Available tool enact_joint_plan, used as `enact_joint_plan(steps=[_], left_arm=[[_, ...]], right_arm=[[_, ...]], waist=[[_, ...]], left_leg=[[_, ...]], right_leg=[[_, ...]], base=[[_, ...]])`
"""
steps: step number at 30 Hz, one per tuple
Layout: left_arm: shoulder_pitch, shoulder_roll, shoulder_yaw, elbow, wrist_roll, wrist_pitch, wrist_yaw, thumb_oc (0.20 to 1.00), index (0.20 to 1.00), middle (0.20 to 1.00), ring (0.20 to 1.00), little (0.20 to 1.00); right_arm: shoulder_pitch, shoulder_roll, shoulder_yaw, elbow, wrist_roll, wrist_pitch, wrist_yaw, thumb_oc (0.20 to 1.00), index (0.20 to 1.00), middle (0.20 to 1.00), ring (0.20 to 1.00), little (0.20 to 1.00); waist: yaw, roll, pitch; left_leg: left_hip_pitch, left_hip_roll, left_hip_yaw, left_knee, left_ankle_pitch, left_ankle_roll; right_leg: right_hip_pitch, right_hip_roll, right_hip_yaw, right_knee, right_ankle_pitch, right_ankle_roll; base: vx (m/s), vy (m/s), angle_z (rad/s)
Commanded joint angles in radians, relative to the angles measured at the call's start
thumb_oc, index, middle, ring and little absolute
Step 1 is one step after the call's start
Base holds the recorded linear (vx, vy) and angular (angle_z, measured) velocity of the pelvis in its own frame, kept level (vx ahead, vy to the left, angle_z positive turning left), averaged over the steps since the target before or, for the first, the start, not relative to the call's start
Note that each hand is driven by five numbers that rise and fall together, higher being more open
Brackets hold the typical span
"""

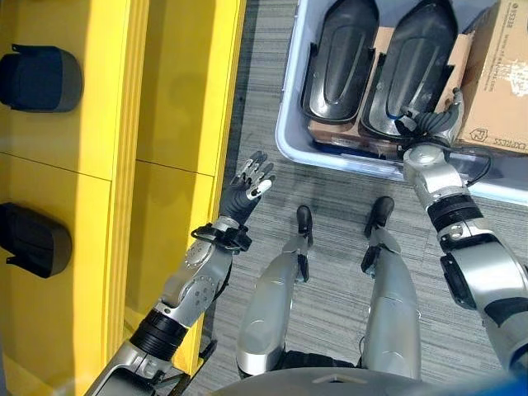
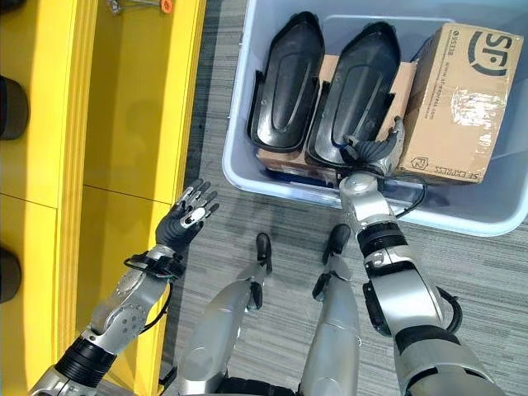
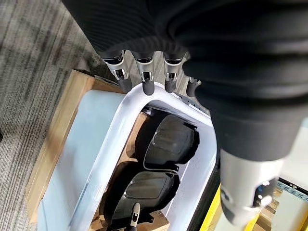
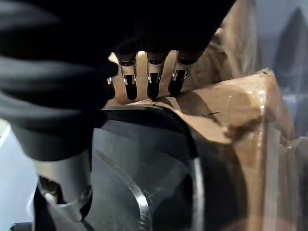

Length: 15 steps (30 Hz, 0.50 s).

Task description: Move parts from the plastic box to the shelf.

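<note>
Two long black moulded parts lie side by side in the pale blue plastic box (image 1: 289,142), the left one (image 1: 340,58) and the right one (image 1: 414,64), resting on flat cardboard. My right hand (image 1: 429,125) is at the near end of the right part (image 4: 144,159), its fingers (image 4: 153,79) spread open at the rim and its thumb on the other side. My left hand (image 1: 249,186) hangs open in the air between the yellow shelf (image 1: 177,99) and the box, holding nothing. Past its fingers (image 3: 144,79) the left wrist view takes in the box with both parts (image 3: 171,142).
Two dark parts sit on the shelf, one high (image 1: 37,78) and one lower (image 1: 33,239). A brown cardboard carton (image 1: 505,74) stands in the box right of the parts. Grey carpet (image 1: 264,91) runs between shelf and box.
</note>
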Motion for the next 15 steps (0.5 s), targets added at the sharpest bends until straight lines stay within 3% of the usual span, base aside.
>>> enact_joint_plan(steps=[1, 8, 11, 15], left_arm=[[-0.013, -0.019, -0.024, -0.101, 0.013, -0.023, 0.027, 1.000, 1.000, 1.000, 1.000, 1.000], [-0.025, -0.019, -0.035, -0.096, 0.018, -0.019, 0.042, 1.000, 1.000, 1.000, 1.000, 1.000], [-0.035, -0.022, -0.041, -0.089, 0.024, -0.023, 0.047, 1.000, 1.000, 1.000, 1.000, 1.000], [-0.046, -0.020, -0.052, -0.082, 0.017, -0.023, 0.053, 1.000, 1.000, 1.000, 1.000, 1.000]], right_arm=[[-0.078, -0.042, 0.036, 0.025, 0.008, -0.021, 0.019, 1.000, 1.000, 1.000, 1.000, 1.000], [-0.091, -0.050, 0.039, 0.082, 0.114, -0.036, 0.011, 1.000, 1.000, 1.000, 1.000, 1.000], [-0.103, -0.045, 0.047, 0.106, 0.058, -0.019, 0.009, 1.000, 1.000, 1.000, 1.000, 1.000], [-0.140, -0.076, 0.099, 0.164, -0.039, 0.050, 0.017, 1.000, 1.000, 1.000, 1.000, 1.000]], waist=[[0.006, 0.120, 0.003], [0.016, 0.126, 0.003], [0.020, 0.128, 0.003], [0.027, 0.133, 0.003]], left_leg=[[-0.069, -0.019, -0.003, 0.061, -0.036, -0.022], [-0.093, -0.025, -0.011, 0.071, -0.034, -0.019], [-0.104, -0.026, -0.011, 0.075, -0.034, -0.017], [-0.125, -0.029, -0.018, 0.091, -0.036, -0.015]], right_leg=[[0.025, -0.016, 0.008, 0.176, -0.216, 0.097], [0.007, -0.024, 0.006, 0.192, -0.218, 0.099], [-0.002, -0.026, 0.004, 0.195, -0.217, 0.099], [-0.019, -0.034, 0.003, 0.207, -0.215, 0.100]], base=[[0.00, 0.000, 0.00], [0.00, 0.001, 0.01], [0.00, 0.006, 0.05], [0.00, 0.032, 0.06]])
